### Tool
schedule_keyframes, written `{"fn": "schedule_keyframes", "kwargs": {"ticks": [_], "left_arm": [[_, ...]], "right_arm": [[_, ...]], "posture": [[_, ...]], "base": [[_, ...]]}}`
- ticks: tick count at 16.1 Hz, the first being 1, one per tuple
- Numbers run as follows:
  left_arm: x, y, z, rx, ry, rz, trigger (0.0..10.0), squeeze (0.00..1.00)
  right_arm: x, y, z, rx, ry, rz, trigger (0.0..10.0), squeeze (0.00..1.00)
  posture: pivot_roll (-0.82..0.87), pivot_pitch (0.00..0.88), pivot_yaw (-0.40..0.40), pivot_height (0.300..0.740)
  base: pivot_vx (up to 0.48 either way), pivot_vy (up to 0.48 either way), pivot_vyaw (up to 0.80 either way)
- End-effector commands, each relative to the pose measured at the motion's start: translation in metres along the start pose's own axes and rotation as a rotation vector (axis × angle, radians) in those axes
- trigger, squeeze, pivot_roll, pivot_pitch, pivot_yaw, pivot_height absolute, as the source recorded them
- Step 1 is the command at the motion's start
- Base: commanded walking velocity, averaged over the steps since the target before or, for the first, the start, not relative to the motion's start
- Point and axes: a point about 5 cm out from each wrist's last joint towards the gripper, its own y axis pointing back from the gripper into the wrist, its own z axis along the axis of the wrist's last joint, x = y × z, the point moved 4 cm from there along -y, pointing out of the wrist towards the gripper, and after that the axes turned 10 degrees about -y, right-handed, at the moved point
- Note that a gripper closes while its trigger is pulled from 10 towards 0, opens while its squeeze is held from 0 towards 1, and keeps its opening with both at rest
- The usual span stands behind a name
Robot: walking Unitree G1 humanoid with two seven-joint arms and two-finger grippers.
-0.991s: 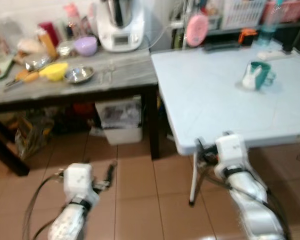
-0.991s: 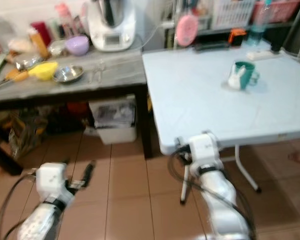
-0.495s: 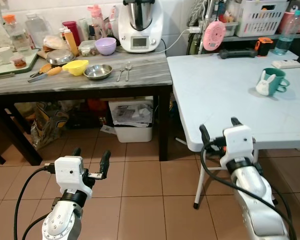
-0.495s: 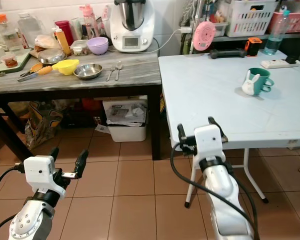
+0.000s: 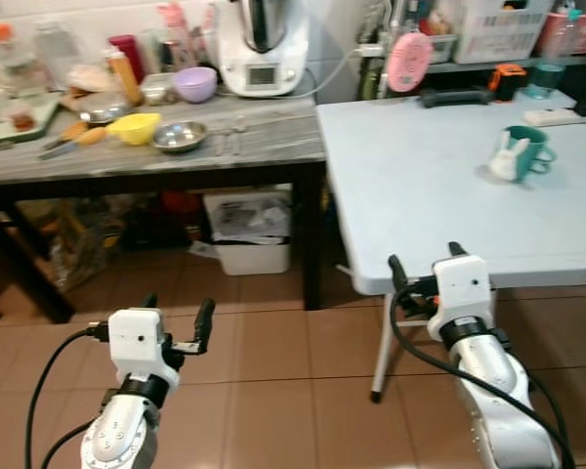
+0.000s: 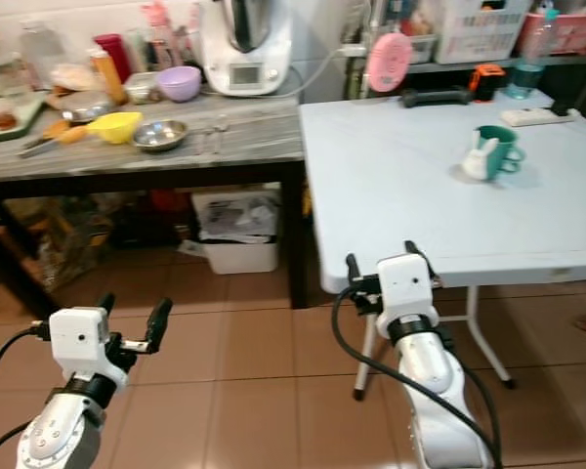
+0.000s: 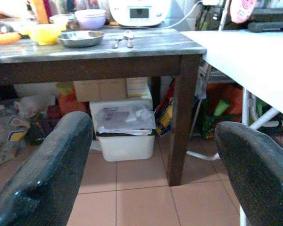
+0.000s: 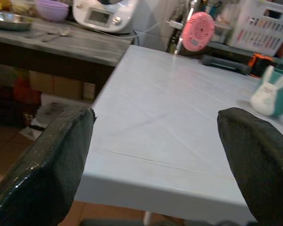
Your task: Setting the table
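1. Left eye view has the robot standing on a brown tiled floor (image 5: pixel 273 342) before two tables: a dark wooden table with a grey marbled top (image 5: pixel 127 161) on its left and a white folding table (image 5: pixel 439 186) on its right, set close side by side.
2. On the wooden table lie a steel bowl (image 5: pixel 179 136), a yellow bowl (image 5: pixel 137 127), a purple bowl (image 5: pixel 194 83) and two spoons (image 5: pixel 230 142) just beside the steel bowl.
3. A white kitchen machine (image 5: pixel 262 49) stands behind the spoons, against the wall.
4. Bottles and jars crowd the far left of that table; they are blurred, so what they are is hard to say.
5. Under the wooden table sits a white bin (image 5: pixel 249 230) with crumpled paper in it.
6. The white table carries a green mug with a white rabbit figure (image 5: pixel 516 156) near its far right side, well apart from the near edge.
7. The left gripper (image 5: pixel 174 318) hangs over the floor at about table height, its two black fingers (image 7: pixel 42 174) spread apart and holding nothing.
8. The right gripper (image 5: pixel 425 269) sits just above the near edge of the white table, fingers (image 8: pixel 47 165) likewise wide apart and empty.
9. Right wrist view looks across the white tabletop toward a pink round fan (image 8: pixel 198 31) and a white basket (image 8: pixel 269 28) on the shelf behind.
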Motion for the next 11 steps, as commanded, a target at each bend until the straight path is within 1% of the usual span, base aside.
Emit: {"fn": "schedule_keyframes", "kwargs": {"ticks": [1, 6, 11], "left_arm": [[-0.0011, -0.0018, 0.0001, 0.003, 0.003, -0.008, 10.0, 0.00], [-0.0041, -0.0019, -0.0023, 0.012, 0.013, -0.019, 10.0, 0.00], [-0.0053, -0.0021, -0.0031, 0.016, 0.009, -0.028, 10.0, 0.00]], "right_arm": [[-0.0018, -0.0012, 0.0075, -0.020, 0.005, -0.006, 10.0, 0.00], [0.0020, -0.0020, 0.0082, -0.020, 0.008, 0.009, 10.0, 0.00], [0.0003, -0.0021, 0.0087, -0.021, 0.010, -0.004, 10.0, 0.00]], "posture": [[-0.13, 0.015, 0.074, 0.740], [-0.13, 0.020, 0.073, 0.740], [-0.14, 0.021, 0.075, 0.740]], "base": [[0.000, -0.480, 0.00], [0.000, -0.480, 0.00], [0.000, -0.480, 0.00]]}}
